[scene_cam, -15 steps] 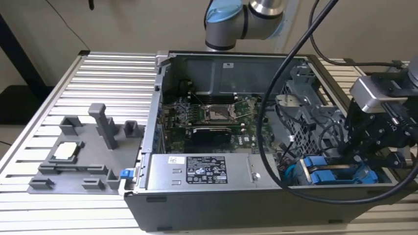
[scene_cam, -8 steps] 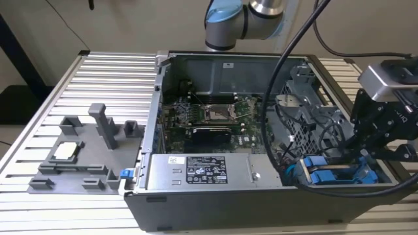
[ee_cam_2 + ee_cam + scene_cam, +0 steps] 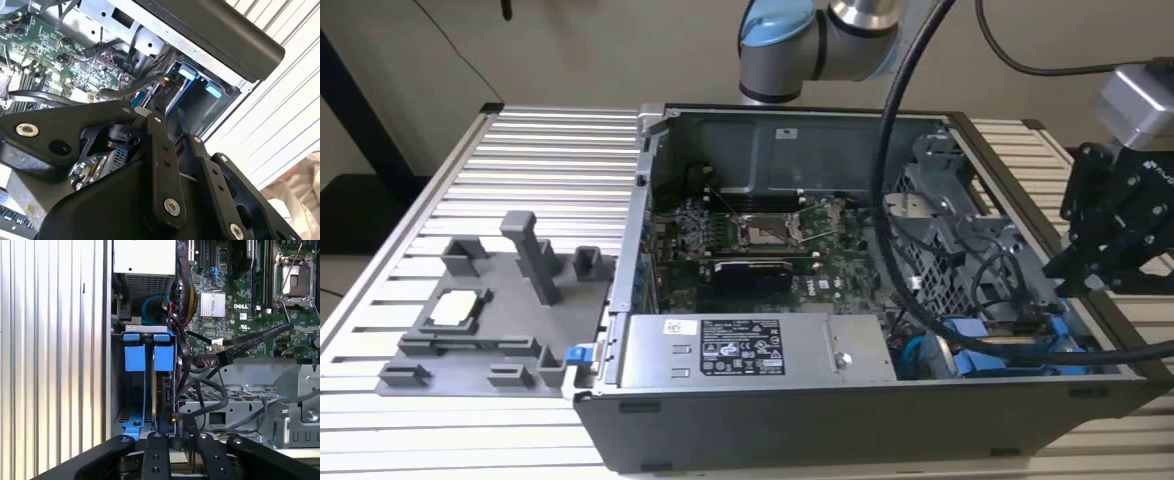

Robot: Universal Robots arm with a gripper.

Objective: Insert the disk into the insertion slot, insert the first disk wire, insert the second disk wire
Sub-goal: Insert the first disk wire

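Your hand [image 3: 175, 439] hovers near the disk [image 3: 163, 390] seated in the slot [image 3: 148, 330]; it grips nothing.

Table [image 3: 547, 170]: bears a computer case [image 3: 854, 420], lying open, with a fixture plate [image 3: 467, 340] just beside it on the exterior view's left. In the case: motherboard [image 3: 761, 250] at the middle; power supply box [image 3: 747, 350] before it, along the near wall; drive cage [image 3: 947, 230] on the exterior view's right. Insertion slot [image 3: 147, 329] at the cage's near end, in the case's near corner; the disk [image 3: 163, 357] sits in it. Arm [image 3: 787, 50] behind the case. Gripper [image 3: 1074, 280] over the case's wall on the exterior view's right, beside the cage.
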